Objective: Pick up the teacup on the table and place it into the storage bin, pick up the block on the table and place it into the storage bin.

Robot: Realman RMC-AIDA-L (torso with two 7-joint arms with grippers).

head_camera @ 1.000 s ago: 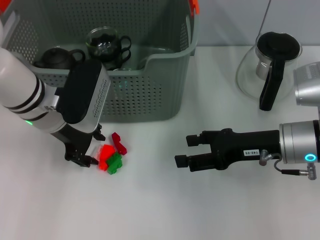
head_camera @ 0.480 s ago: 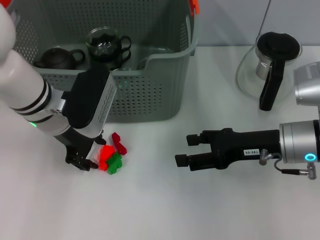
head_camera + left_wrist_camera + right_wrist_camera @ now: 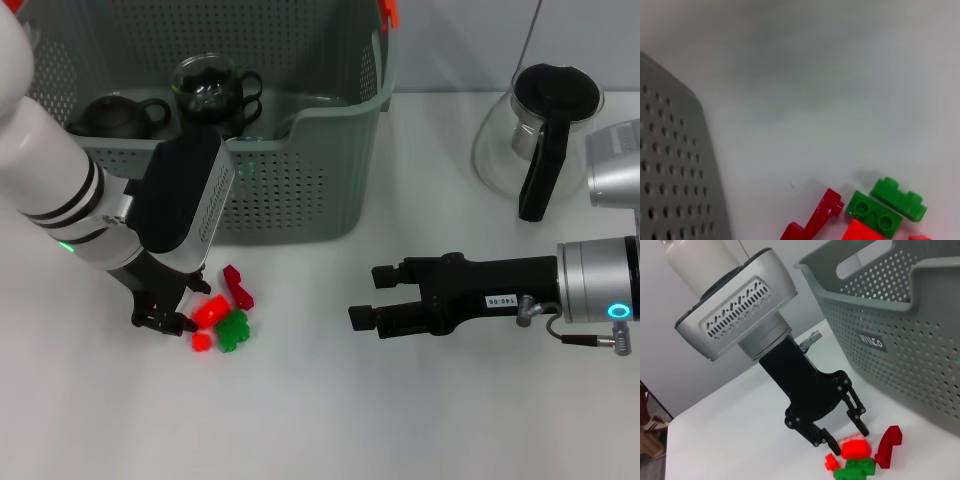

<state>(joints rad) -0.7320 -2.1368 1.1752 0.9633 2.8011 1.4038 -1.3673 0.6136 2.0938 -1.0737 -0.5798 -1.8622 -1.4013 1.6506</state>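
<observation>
Shifted since earlier: red block (image 3: 209,310), with a small red piece (image 3: 201,342) now loose; left gripper (image 3: 181,310) spread around a clear piece beside the block. Right gripper (image 3: 366,298) spread, idle above white table (image 3: 320,420), near glass jug (image 3: 540,140); storage bin (image 3: 300,170) behind.

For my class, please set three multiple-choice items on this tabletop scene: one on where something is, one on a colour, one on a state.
1. Where do the toy blocks lie?
A. Inside the storage bin
B. On the table in front of the storage bin
C. Beside the glass pot

2. What colours are the blocks?
A. Red and green
B. Blue and yellow
C. All white

3. How does the left gripper stand?
A. Shut on the dark teapot
B. Raised high over the bin
C. Open, low at the blocks

Answers:
1 B: the blocks rest on the white table, just outside the perforated wall of the storage bin.
2 A: both wrist views show red pieces and green ones.
3 C: the right wrist view shows its fingers spread around a clear piece.
</observation>
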